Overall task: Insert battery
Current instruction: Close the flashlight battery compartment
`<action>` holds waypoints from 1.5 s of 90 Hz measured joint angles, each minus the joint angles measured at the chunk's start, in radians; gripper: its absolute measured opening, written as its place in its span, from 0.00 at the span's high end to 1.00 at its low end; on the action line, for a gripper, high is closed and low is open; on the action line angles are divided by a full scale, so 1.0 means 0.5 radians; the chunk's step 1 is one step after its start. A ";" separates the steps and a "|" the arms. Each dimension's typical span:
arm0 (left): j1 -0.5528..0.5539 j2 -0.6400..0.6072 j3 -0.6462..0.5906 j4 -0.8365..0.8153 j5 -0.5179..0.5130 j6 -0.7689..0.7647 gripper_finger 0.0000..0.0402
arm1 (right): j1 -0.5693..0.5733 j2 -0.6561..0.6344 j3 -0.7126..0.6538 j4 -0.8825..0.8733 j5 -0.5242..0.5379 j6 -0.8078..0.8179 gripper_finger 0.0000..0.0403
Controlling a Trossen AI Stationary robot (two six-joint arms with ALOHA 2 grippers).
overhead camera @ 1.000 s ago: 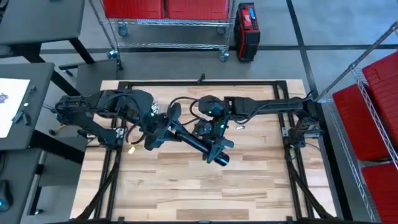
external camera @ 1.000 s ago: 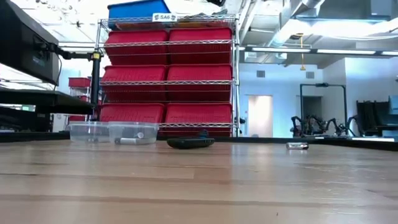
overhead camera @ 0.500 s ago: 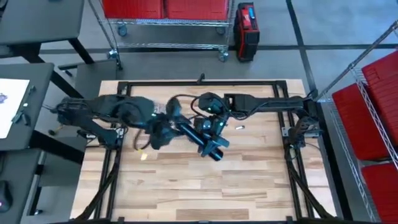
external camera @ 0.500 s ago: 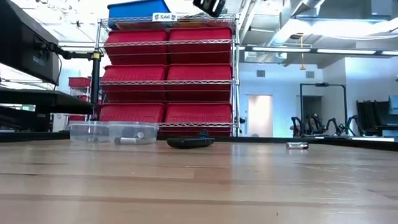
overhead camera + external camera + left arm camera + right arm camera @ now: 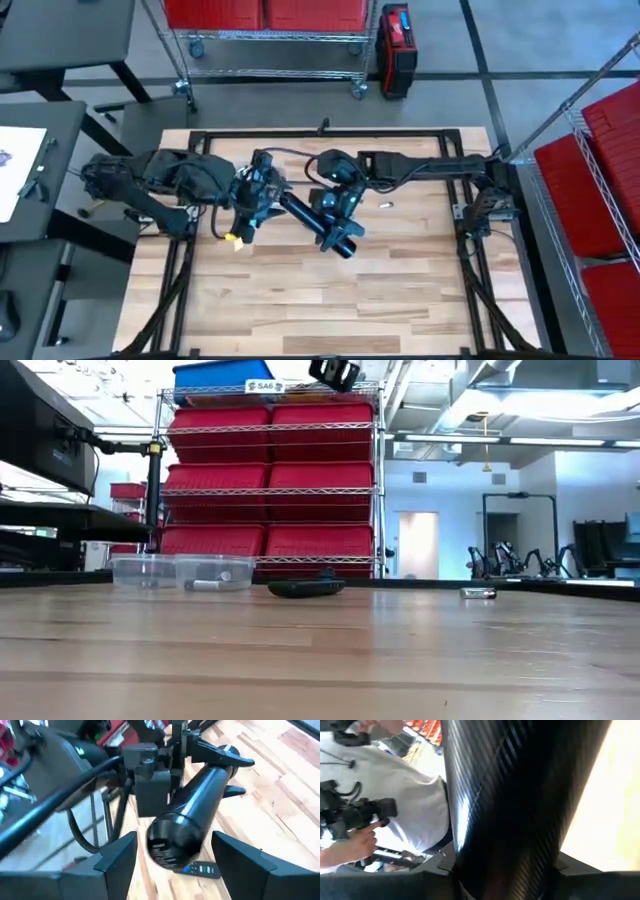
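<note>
1. The left gripper (image 5: pixel 262 200) is raised above the wooden table (image 5: pixel 400 300), left of centre. In the left wrist view its two dark fingers (image 5: pixel 117 855) stand wide apart with the rear end of the flashlight (image 5: pixel 192 817) between them, not touching either one.
2. The flashlight (image 5: pixel 318 225) is a long black cylinder held in the air over the middle of the table, slanting from the left gripper towards the near right in the high view.
3. The right gripper (image 5: pixel 335 205) is clamped across the flashlight's body; in the right wrist view the ribbed black tube (image 5: pixel 515 795) fills the space between its fingers.
4. A small battery (image 5: pixel 385 205) lies on the table just right of the right gripper, untouched; the low view shows it at the far edge (image 5: pixel 478 594).
5. In the low view a dark remote control (image 5: pixel 306 589) and two clear plastic containers (image 5: pixel 180 572) also sit along the far side of the table.
</note>
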 joint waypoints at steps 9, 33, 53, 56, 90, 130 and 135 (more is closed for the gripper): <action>-0.001 -0.046 0.030 -0.057 -0.099 -0.074 0.42 | -0.010 -0.001 0.002 0.007 0.011 0.000 0.67; 0.008 -0.044 0.019 -0.210 -0.380 -0.306 0.41 | -0.009 -0.002 0.001 -0.010 0.012 0.176 0.67; 0.016 -0.063 0.007 -0.594 -0.370 -0.792 0.41 | -0.031 -0.004 0.002 -0.253 0.006 0.251 0.67; 0.016 -0.065 0.006 -0.642 -0.367 -0.873 0.41 | -0.044 -0.004 0.002 -0.330 -0.007 0.269 0.67; 0.012 -0.101 0.013 -0.994 -0.332 -1.365 0.41 | -0.264 0.004 -0.052 -1.282 -0.085 0.378 0.67; 0.012 -0.087 0.013 -0.990 -0.171 -1.274 0.41 | -0.429 0.005 -0.244 -2.058 -0.227 0.545 0.67; 0.012 -0.087 0.013 -0.991 -0.158 -1.264 0.41 | -0.439 0.005 -0.280 -2.041 -0.274 0.613 0.67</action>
